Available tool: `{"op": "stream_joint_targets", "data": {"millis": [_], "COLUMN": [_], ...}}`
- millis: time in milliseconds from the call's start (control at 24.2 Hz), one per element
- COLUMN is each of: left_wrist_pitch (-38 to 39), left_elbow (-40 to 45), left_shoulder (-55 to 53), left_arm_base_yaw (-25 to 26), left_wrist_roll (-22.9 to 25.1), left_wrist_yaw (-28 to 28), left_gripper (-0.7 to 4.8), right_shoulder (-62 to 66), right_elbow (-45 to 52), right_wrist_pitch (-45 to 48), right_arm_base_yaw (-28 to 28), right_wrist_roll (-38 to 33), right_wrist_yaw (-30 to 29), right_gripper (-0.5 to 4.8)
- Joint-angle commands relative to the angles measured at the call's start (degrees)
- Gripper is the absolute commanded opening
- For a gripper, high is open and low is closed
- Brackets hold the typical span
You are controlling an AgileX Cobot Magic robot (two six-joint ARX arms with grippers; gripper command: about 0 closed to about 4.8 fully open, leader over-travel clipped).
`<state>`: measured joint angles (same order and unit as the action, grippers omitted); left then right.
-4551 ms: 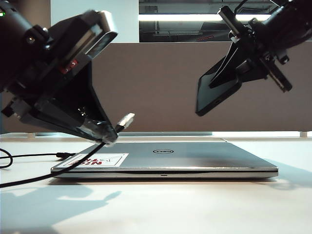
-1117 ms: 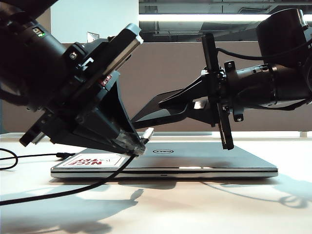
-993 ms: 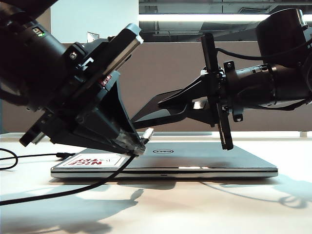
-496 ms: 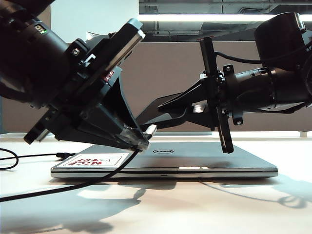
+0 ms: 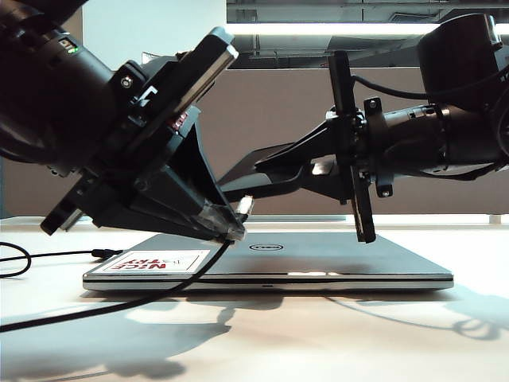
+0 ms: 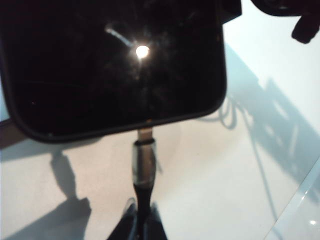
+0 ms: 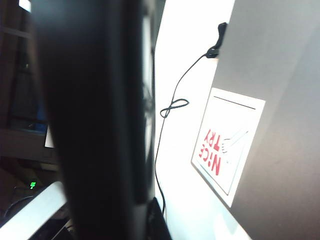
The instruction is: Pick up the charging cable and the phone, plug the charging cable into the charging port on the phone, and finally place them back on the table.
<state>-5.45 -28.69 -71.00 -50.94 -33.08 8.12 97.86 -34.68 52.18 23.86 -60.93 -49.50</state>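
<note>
Silver laptop [image 5: 302, 259] under left claw [image 5: 231, 227] clamping charging cable [image 6: 144, 165], right claw [image 5: 274, 171] clamping phone [image 6: 110, 65].

A laptop [image 5: 270, 263] lies on the counter [image 5: 318, 342], a sticker [image 5: 155, 261] at its 9 o'clock end. Above it, the left gripper [image 5: 227, 227] comes in from 9 o'clock with the charging cable [image 5: 95, 306], whose plug meets the phone [image 5: 250, 175] that the right gripper [image 5: 274, 171] brings from 3 o'clock. A divider panel [image 5: 278, 111] stands behind.
</note>
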Motion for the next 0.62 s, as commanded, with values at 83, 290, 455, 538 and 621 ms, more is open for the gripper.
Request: {"op": "stream_joint_targets", "data": {"millis": [83,290,455,538,621], "left_wrist_pitch": [-1.1,-1.1,-1.1,-1.1,-1.1], "left_elbow": [-0.1,-0.1,-0.1,-0.1,-0.1], "left_shoulder": [0.1,0.1,0.1,0.1,0.1], "left_arm_base_yaw": [0.1,0.1,0.1,0.1,0.1], "left_wrist_roll": [-0.2,-0.2,-0.2,-0.2,-0.2], "left_wrist_yaw": [-0.1,-0.1,-0.1,-0.1,-0.1], "left_gripper": [-0.06,-0.06,-0.06,-0.06,-0.06], "right_shoulder": [-0.6,-0.6,-0.6,-0.6,-0.6], "right_elbow": [-0.3,-0.3,-0.3,-0.3,-0.3], "right_wrist_pitch": [2.5,2.5,2.1,2.1,2.1], "right_arm_base_yaw": [0.1,0.1,0.1,0.1,0.1], "right_wrist_roll": [-0.6,-0.2,1.9,2.9,3.2], "right_wrist_yaw": [-1.9,-3.0,-3.3,-3.7,-4.4], "right_gripper": [-0.02,-0.02,-0.02,-0.02,-0.02]}}
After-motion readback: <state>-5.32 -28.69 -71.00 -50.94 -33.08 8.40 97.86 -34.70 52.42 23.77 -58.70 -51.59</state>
